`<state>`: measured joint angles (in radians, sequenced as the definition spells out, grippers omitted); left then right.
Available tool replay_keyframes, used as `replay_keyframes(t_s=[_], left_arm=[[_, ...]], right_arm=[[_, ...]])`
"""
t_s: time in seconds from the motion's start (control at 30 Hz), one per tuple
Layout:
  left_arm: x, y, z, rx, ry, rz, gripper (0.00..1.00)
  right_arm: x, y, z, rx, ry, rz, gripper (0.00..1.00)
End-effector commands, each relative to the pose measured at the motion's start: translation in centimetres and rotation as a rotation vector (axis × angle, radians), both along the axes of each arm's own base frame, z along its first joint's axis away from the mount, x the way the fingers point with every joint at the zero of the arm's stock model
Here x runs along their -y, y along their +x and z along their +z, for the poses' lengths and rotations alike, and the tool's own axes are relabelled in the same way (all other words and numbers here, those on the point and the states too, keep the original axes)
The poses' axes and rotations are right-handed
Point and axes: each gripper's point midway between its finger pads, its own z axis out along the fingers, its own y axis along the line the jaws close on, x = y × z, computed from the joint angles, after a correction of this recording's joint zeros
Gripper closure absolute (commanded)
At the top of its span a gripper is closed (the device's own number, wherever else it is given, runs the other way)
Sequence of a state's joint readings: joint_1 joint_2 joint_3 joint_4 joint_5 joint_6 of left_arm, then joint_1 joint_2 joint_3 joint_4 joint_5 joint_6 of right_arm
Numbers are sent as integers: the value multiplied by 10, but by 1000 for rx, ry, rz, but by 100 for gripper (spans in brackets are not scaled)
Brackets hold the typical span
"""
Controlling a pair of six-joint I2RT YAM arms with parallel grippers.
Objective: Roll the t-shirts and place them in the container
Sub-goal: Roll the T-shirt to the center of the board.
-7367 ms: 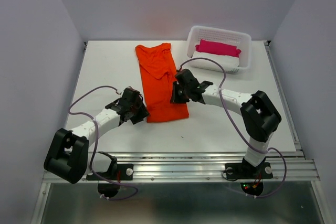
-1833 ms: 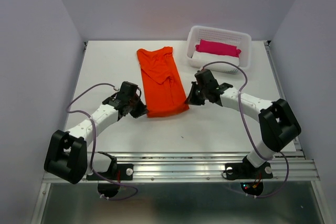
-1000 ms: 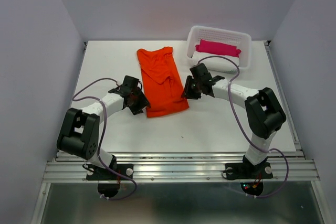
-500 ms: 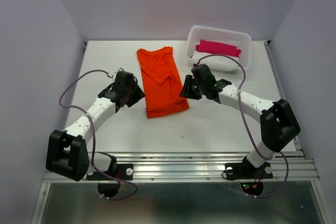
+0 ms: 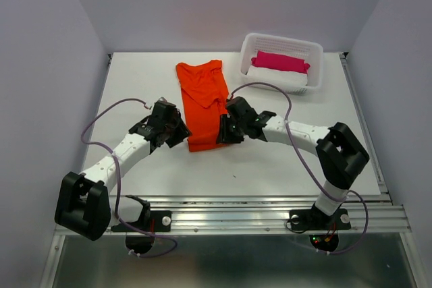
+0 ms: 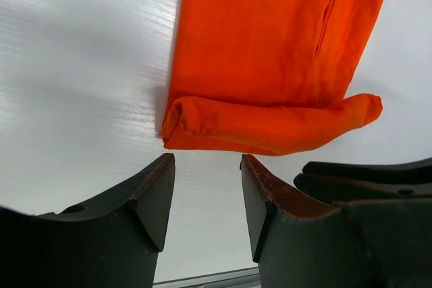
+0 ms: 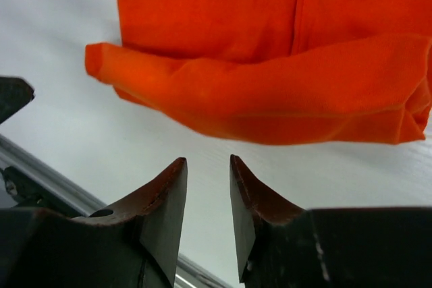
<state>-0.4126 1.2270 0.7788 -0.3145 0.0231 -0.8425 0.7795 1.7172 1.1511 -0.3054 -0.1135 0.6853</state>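
Note:
The orange-red t-shirt [image 5: 204, 99] lies folded into a long strip on the white table, with its near end turned into a short, loose roll [image 6: 270, 123] [image 7: 270, 99]. My left gripper [image 5: 179, 135] stands at the roll's left corner. In the left wrist view the left gripper [image 6: 207, 161] is open and empty, just short of the roll. My right gripper [image 5: 222, 135] is at the roll's right corner. The right wrist view shows the right gripper [image 7: 207, 161] open by a narrower gap, with nothing between its fingers and the roll just ahead of them.
A white basket [image 5: 283, 37] at the back right holds a magenta-pink cloth bundle [image 5: 280, 61] on a white cloth bundle [image 5: 287, 80]. The table's metal front rail [image 5: 229, 214] runs along the near edge. Grey walls close in both sides.
Both grippers have come in to the shirt's near end, the right one swinging left and nearer, the left one nearer and right. The near end is now turned over into a short roll.

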Motion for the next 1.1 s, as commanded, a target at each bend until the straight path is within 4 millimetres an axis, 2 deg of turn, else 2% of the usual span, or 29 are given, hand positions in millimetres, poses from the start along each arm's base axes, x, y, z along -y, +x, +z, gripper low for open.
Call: replay_keyframes(t_s=[0.0,0.07,0.1,0.17,0.33,0.5,0.53,0.63,0.7,0.83,0.9,1.07], left_arm=[[2,2,10,25,-16,1,46],[2,2,11,25,-18,0,46],[3,2,11,25,-18,-1,46],[2,2,11,25,-18,0,46],[5,3,10,27,-27,-12,46],[20,12,13,60,-88,-56,46],[22,13,9,57,-93,-59,47],[31,23,9,78,-125,-73,47],[33,26,-3,52,-115,-81,48],[37,32,-22,17,-98,-92,49],[39,35,-26,17,-98,-94,50],[44,49,-40,8,-83,-111,51]], right_arm=[[-25,24,16,49,58,2,63],[-28,30,6,43,40,-4,63],[-32,35,9,53,44,-9,64],[-26,50,8,55,45,-54,65],[-20,74,2,44,42,-115,65],[-20,81,-13,23,23,-135,65],[-20,81,-18,13,20,-141,65],[-13,84,-26,2,3,-166,65],[-10,83,-31,-6,-7,-182,66],[3,85,-30,-2,-18,-213,66],[7,85,-21,22,-16,-216,65],[26,89,-16,56,-44,-254,65]])
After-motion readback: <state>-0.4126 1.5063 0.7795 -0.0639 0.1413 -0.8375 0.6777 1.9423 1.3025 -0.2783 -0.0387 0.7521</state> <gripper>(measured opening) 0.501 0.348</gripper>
